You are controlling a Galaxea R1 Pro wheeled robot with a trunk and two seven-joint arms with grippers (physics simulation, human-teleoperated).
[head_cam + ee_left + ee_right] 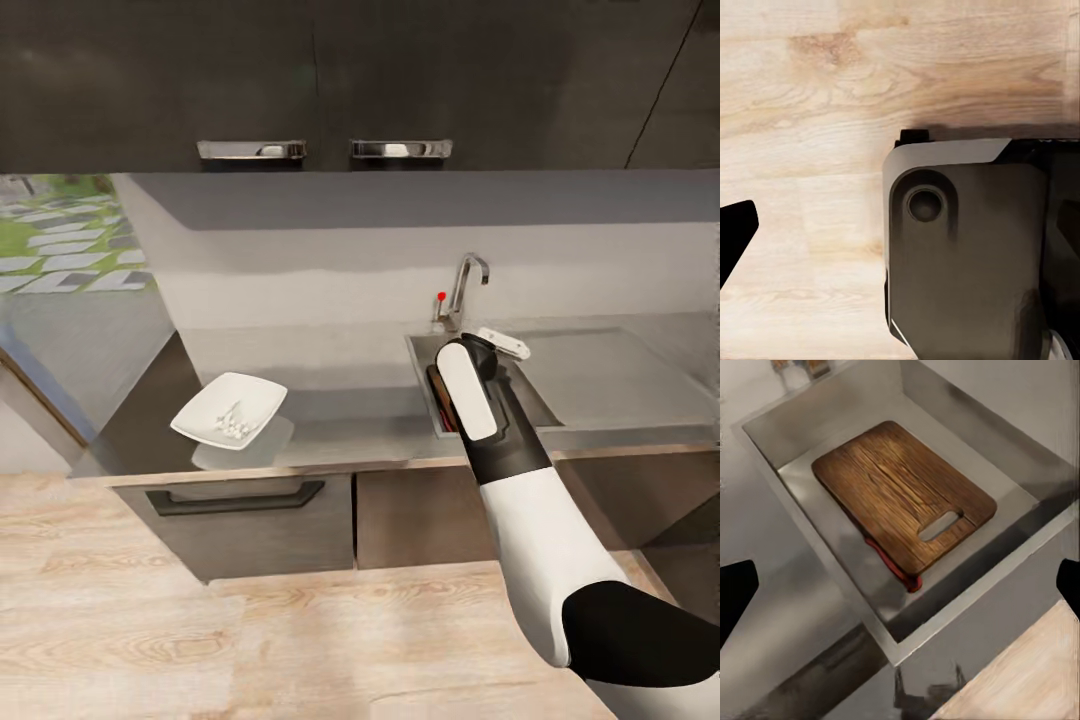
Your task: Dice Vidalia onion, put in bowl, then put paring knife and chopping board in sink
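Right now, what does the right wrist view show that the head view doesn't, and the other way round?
Right wrist view alone: the whole chopping board lying flat in the basin, handle slot showing, with the red handle of the paring knife poking out from under its edge.

Head view alone: the bowl on the countertop with pale diced pieces inside, the faucet and the right arm reaching over the basin.

Both: the sink, with a brown sliver of the board in the head view.
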